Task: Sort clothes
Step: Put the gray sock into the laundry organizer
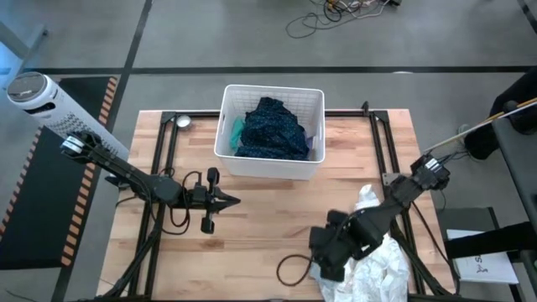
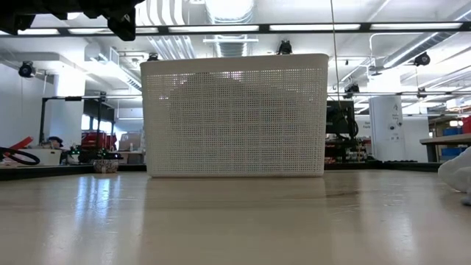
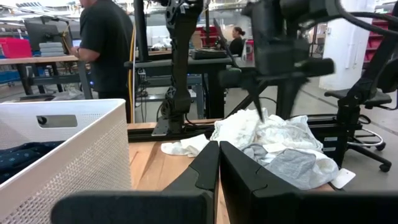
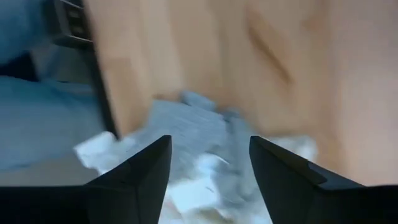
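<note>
1. A white slatted plastic basket (image 1: 312, 101) sits at the upper centre of the wooden table (image 1: 268, 226), holding a dark blue patterned garment (image 1: 270, 130) and a teal piece (image 1: 237, 130).
2. A crumpled white cloth pile (image 1: 377, 260) with a grey garment (image 4: 186, 130) lies at the lower right.
3. The right gripper (image 4: 208, 165) hangs over that pile, fingers spread, grasping nothing.
4. The left gripper (image 1: 235, 200) waits left of centre, clenched and empty.
</note>
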You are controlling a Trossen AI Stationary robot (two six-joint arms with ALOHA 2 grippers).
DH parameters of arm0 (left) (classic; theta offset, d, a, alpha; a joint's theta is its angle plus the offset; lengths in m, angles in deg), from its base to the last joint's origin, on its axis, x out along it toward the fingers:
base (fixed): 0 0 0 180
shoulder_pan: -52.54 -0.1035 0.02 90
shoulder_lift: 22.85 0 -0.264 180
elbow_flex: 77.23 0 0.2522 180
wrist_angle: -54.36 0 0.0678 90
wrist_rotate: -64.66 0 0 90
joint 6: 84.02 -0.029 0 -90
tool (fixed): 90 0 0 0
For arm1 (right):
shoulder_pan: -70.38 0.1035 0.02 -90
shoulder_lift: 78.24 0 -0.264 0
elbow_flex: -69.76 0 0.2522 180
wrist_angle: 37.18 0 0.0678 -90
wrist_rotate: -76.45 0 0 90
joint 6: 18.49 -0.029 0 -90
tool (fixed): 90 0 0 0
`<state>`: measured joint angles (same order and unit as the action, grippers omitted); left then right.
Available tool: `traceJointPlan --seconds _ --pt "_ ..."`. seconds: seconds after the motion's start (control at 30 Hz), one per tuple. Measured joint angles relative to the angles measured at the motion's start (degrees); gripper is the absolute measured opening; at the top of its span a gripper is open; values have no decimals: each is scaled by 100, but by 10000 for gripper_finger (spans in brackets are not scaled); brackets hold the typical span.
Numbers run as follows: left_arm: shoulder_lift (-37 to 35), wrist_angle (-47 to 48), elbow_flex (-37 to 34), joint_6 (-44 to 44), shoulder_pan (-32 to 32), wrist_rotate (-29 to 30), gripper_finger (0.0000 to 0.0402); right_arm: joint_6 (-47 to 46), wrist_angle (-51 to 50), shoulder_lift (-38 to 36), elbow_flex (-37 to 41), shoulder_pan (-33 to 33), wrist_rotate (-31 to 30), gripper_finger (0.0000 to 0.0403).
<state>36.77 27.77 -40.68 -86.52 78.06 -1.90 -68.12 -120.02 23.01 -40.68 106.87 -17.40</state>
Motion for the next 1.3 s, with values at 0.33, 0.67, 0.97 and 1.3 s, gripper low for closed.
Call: traceJointPlan --seconds 0.33,0.67,0.97,1.3 --pt "0 1 0 -41 -5 0 0 9 1108 408 533 204 350 249" --pt "0 -161 0 -304 -13 0 0 -73 1011 947 535 163 864 263" --pt "0 -207 0 -305 -28 0 0 141 838 1466 535 73 1264 249" --pt "0 -204 0 -305 -43 0 0 757 804 1641 535 22 1479 112"
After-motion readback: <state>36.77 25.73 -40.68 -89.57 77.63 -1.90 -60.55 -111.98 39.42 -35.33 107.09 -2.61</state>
